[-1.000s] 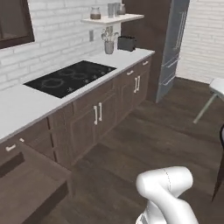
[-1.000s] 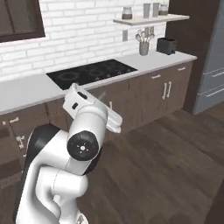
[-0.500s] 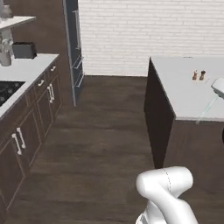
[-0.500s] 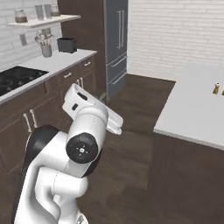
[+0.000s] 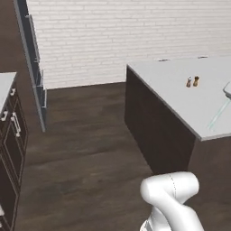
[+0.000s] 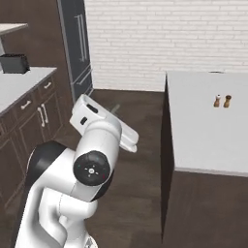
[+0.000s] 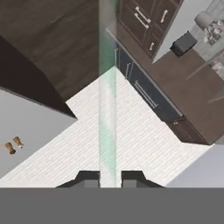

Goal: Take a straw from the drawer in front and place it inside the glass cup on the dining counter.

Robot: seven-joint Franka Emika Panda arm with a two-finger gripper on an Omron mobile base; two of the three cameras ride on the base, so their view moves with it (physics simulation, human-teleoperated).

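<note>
Change since earlier frame: both base views have swung with the base; cooktop and wall worktop have left the centre of view, and the dining counter (image 5: 180, 92) now fills the right side.
Gripper (image 7: 109, 177): closed tight on the straw (image 7: 107, 109); the two dark finger tips sit hard against either side of the stick in the hand view.
Straw: runs straight up from between the tips in the hand view, pale green and translucent. In the left base view a thin pale line (image 5: 218, 115) shows at the right edge, over the counter's near corner.
Arm: white elbow rises at lower right of the left base view; in the right base view the shoulder and forearm (image 6: 97, 145) occupy the lower left.
Dining counter: white top, dark-brown sides, to the right of the arm in the right base view, behind the arm in the left.
Shakers (image 5: 192, 81): two small ones, touching or just beside each other, on the counter top, well apart from the straw.
Refrigerator (image 6: 77, 43): tall, steel-grey, beside the brick wall (image 6: 160, 38).
Base cabinets (image 6: 34, 111): dark brown, along the left.
Glass cup: position cannot be told.
</note>
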